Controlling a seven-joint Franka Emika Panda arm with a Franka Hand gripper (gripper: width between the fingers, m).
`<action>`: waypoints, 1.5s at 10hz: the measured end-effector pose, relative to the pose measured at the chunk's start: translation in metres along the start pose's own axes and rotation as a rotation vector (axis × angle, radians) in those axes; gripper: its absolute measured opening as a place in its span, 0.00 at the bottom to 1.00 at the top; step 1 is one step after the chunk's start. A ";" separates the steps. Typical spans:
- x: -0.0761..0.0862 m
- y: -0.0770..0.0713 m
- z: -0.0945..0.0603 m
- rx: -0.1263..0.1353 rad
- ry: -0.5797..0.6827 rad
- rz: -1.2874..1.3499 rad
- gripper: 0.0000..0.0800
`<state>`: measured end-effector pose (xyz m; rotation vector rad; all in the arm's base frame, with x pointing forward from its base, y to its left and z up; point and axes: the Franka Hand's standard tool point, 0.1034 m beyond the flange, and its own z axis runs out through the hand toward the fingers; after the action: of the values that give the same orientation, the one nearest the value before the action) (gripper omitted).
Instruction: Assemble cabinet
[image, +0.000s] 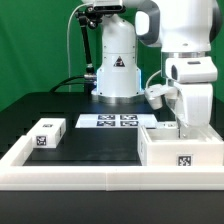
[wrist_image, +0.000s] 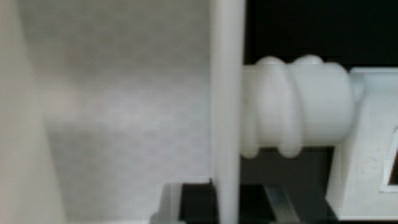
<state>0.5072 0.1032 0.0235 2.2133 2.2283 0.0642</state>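
Note:
The white cabinet body (image: 165, 146), with a square tag on its front, stands at the exterior view's right, against the low white rim. My gripper (image: 188, 124) reaches straight down just behind its top; its tips are hidden there. In the wrist view my gripper (wrist_image: 228, 200) has a dark finger (wrist_image: 192, 202) on each side of the edge of a thin white panel (wrist_image: 222, 90), and they close on it. A broad white face (wrist_image: 98, 100) lies on one side of the panel. A white ribbed knob (wrist_image: 294, 105) lies on the other side.
A small white tagged block (image: 47, 135) lies at the exterior view's left. The marker board (image: 120, 121) lies mid-table in front of the arm's base (image: 115, 70). The low white rim (image: 70, 176) runs along the front and sides.

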 end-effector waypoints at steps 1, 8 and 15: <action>0.005 0.003 0.000 0.000 0.000 0.010 0.04; 0.014 0.010 0.001 0.015 -0.007 0.009 0.04; 0.012 0.010 0.002 0.016 -0.008 0.012 0.78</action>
<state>0.5170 0.1157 0.0226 2.2314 2.2194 0.0372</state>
